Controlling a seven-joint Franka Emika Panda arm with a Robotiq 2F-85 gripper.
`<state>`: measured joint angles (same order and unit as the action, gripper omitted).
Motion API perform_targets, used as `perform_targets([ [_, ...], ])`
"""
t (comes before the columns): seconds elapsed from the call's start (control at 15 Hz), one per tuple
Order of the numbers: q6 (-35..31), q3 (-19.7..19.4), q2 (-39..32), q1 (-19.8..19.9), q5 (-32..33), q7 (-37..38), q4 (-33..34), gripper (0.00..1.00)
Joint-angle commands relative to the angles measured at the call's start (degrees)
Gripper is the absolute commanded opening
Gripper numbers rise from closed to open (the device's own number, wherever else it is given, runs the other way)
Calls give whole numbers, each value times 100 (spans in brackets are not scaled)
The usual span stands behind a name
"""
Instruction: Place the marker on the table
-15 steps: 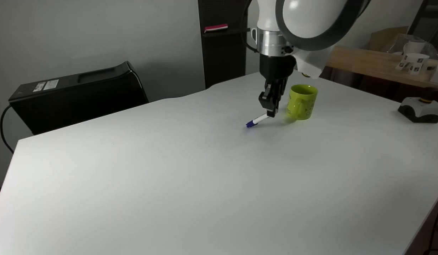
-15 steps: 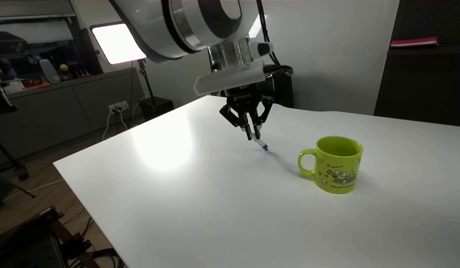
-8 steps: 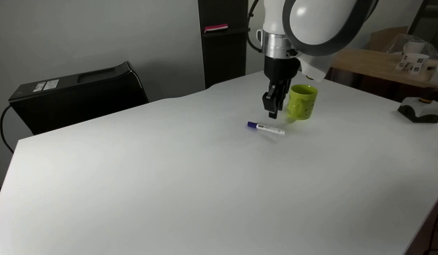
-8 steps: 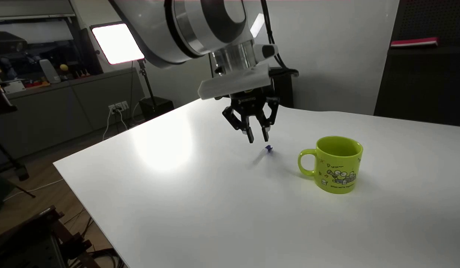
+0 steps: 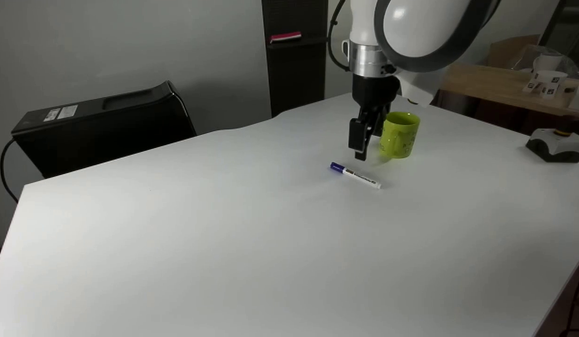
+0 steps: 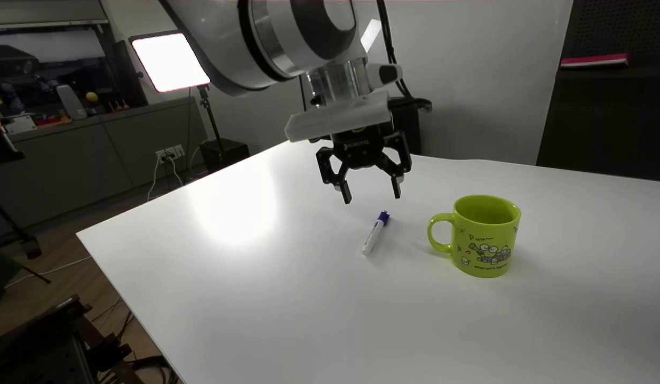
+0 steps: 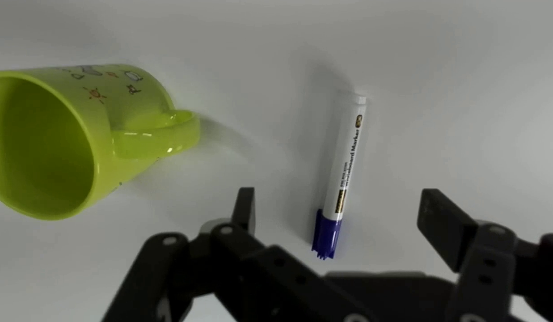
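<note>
The marker [image 5: 355, 176], white with a dark blue cap, lies on its side on the white table [image 5: 214, 234]. In an exterior view its cap end [image 6: 383, 217] points towards the gripper [image 6: 372, 199], which hangs above the tabletop with its two fingers spread wide. Nothing is held between them. The wrist view shows the whole marker [image 7: 346, 161], its cap between the two spread fingers as seen from above and touching neither.
A lime-green mug [image 6: 484, 240] stands upright near the marker; in the wrist view its handle [image 7: 158, 136] points towards the marker. A grey device [image 5: 556, 145] sits near the table's edge. The light wooden table [image 5: 481, 86] behind carries white cups.
A second ago the fingers were closed on the tilted marker. They have spread apart, and the marker has dropped and swung down onto the table. The arm has shifted slightly.
</note>
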<state>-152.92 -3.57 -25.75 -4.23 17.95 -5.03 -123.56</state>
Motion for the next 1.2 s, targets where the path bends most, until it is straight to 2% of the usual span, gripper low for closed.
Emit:
perform_targets([
  [0.0,442,10,268,3,-97,107,48,100],
  [0.2,785,-8,404,-24,-161,261,100,100],
  [0.47,1157,-49,583,-105,-220,986,66,100],
  [0.73,1227,4,809,-173,-293,1530,-268,100],
  [0.87,1220,71,999,-199,-335,1605,-609,100],
  [0.93,1176,60,640,-116,-276,1323,-192,100],
  [1.13,1167,80,650,-124,-284,1309,-257,100],
])
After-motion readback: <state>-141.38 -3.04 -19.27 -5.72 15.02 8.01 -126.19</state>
